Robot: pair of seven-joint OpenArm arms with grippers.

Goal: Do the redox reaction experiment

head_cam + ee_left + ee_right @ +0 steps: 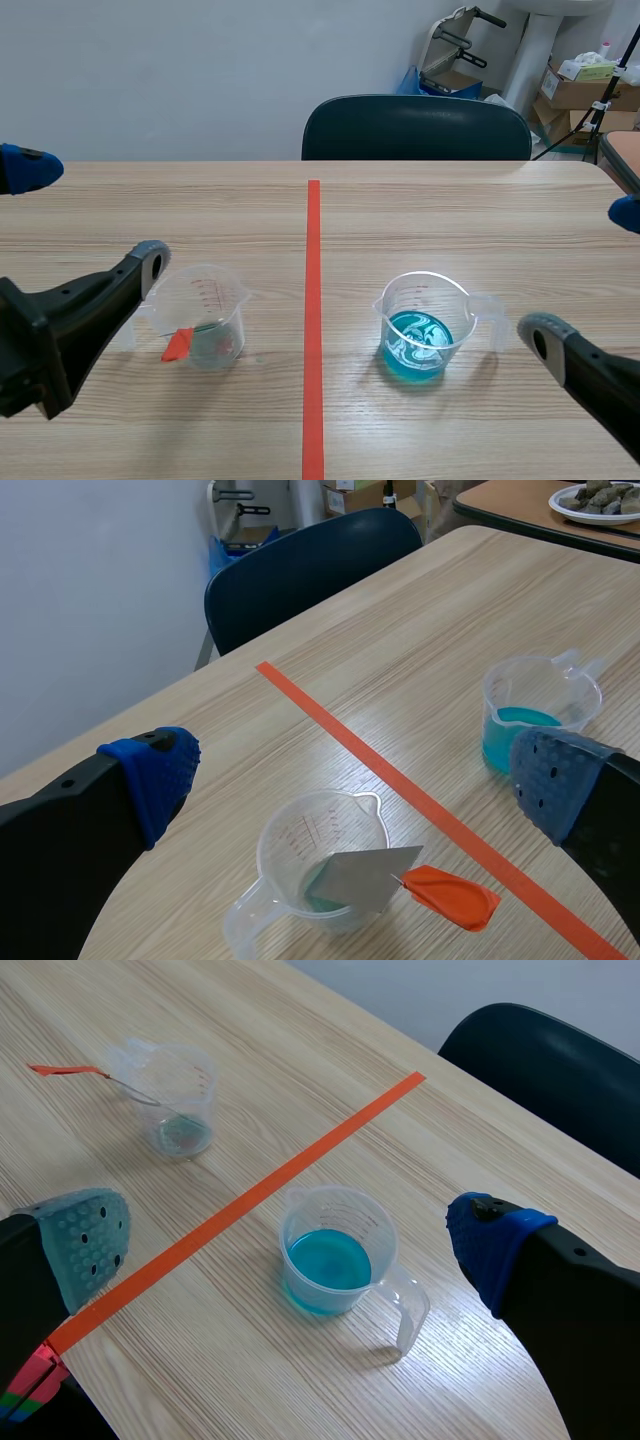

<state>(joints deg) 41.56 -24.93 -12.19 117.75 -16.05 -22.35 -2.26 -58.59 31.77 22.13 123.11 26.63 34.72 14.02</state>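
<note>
We see the left gripper [350, 780] spread wide, its blue pad and grey dotted pad [160, 775] well apart and nothing pinched between them. Just ahead of it, in the gap between its fingers, a clear plastic measuring cup with red graduation marks [300, 830] stands upright on the pale wooden bench [450, 210]. A thin grey metal sheet [360, 878] leans tilted inside this cup, its lower edge down in the cup and its upper part over the rim. A flat orange-red tab [450, 895] hangs from that sheet outside the cup, on the near side.

We see the right gripper [290, 1245] spread as well, one grey-green pad and one blue pad far apart, holding nothing. Ahead of it, between its fingers, a second clear plastic cup holding bright blue liquid [335, 1250] stands upright, filled to under half its height. Its handle points toward the finger with the blue pad.

The tape line runs between the two cups, touching neither. Beyond both grippers, at the far edge of the bench, we see a dark blue chair back [415, 128].
</note>
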